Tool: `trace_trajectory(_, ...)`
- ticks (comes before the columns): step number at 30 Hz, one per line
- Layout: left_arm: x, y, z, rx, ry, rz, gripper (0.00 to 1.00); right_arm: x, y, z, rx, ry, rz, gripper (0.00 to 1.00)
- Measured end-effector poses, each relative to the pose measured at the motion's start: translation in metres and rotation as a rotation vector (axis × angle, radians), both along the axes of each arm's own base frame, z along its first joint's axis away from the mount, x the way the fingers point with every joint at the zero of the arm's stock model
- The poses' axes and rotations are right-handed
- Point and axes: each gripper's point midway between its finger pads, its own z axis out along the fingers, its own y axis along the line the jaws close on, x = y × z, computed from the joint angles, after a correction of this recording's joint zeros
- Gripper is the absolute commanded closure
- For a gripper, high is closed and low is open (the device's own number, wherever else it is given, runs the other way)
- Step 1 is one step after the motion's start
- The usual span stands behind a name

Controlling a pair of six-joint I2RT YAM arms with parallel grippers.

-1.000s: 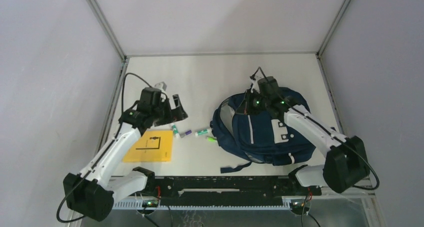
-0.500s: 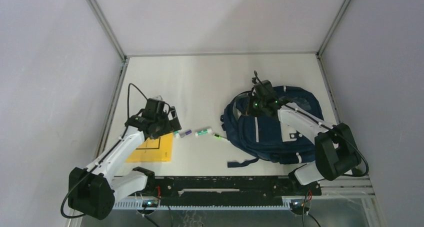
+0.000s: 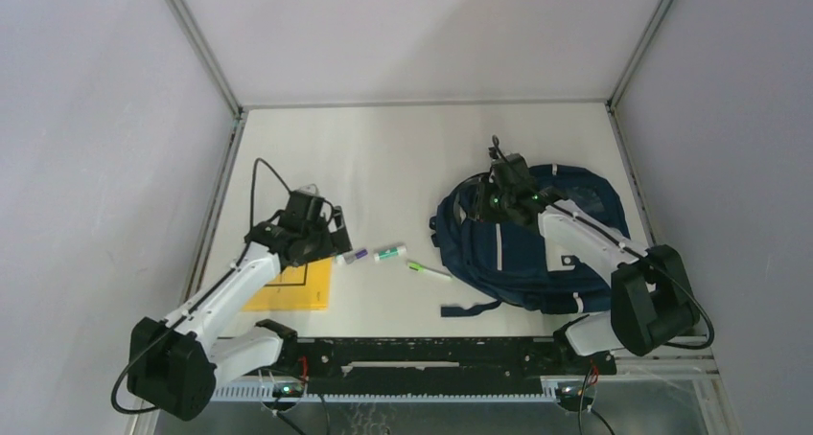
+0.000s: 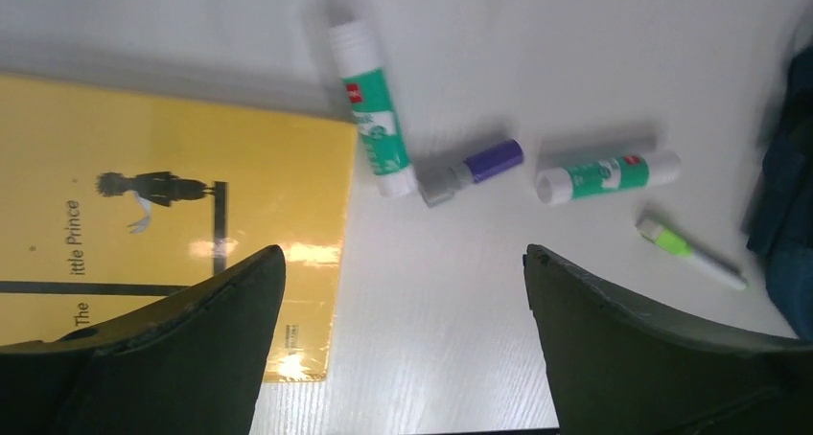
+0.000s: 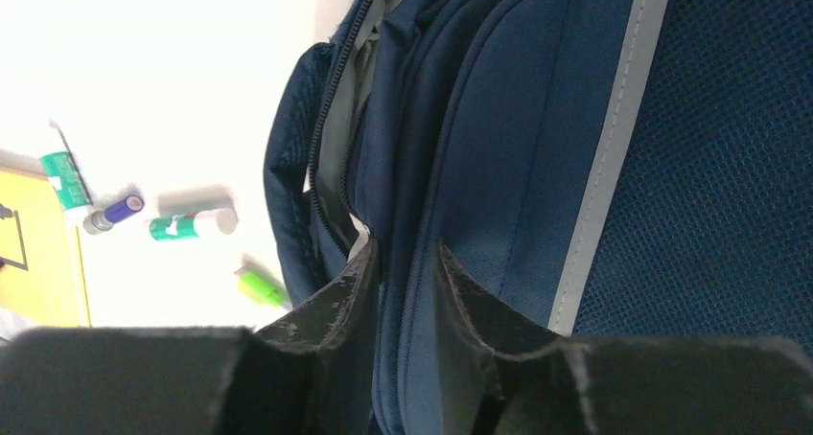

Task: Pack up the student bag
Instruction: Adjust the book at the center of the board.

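Note:
The student bag (image 3: 551, 258), navy with white piping, lies flat at the right of the table. Its zipped top edge fills the right wrist view (image 5: 518, 119). My right gripper (image 3: 491, 201) is at the bag's upper left edge. Its jaws (image 5: 407, 253) are slightly apart, open, with a loose fold of the bag's fabric between them. My left gripper (image 3: 333, 240) hangs wide open and empty low over the table (image 4: 403, 263), at the right edge of a yellow book (image 4: 144, 215).
Ahead of the left gripper lie two green-and-white glue sticks (image 4: 372, 119) (image 4: 606, 174), a purple marker (image 4: 475, 169) and a green-capped pen (image 4: 685, 253). The pen (image 3: 427, 269) is just left of the bag. A dark strap (image 3: 470, 308) trails from the bag toward the front rail.
The bag has been dragged to the right and now lies flatter. The right jaws have parted. The left arm has dropped lower and nearer, to the book's edge.

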Motion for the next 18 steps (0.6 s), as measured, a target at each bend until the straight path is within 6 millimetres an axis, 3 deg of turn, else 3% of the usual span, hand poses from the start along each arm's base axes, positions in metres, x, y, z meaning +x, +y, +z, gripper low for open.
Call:
trace_trajectory(4,-0.009,-0.024,0.005,0.027,-0.022,-0.115,0.02,-0.006,0.001,0.005,-0.011,-0.009,0.016,0.46)
trace_trajectory(10,-0.012,-0.061,0.017,0.016,-0.057,-0.246,0.02,-0.012,-0.004,0.018,-0.016,-0.03,0.009,0.43)
trace_trajectory(18,-0.011,-0.099,0.025,-0.058,-0.084,-0.345,0.03,-0.01,-0.035,0.045,-0.07,-0.12,-0.092,0.42)
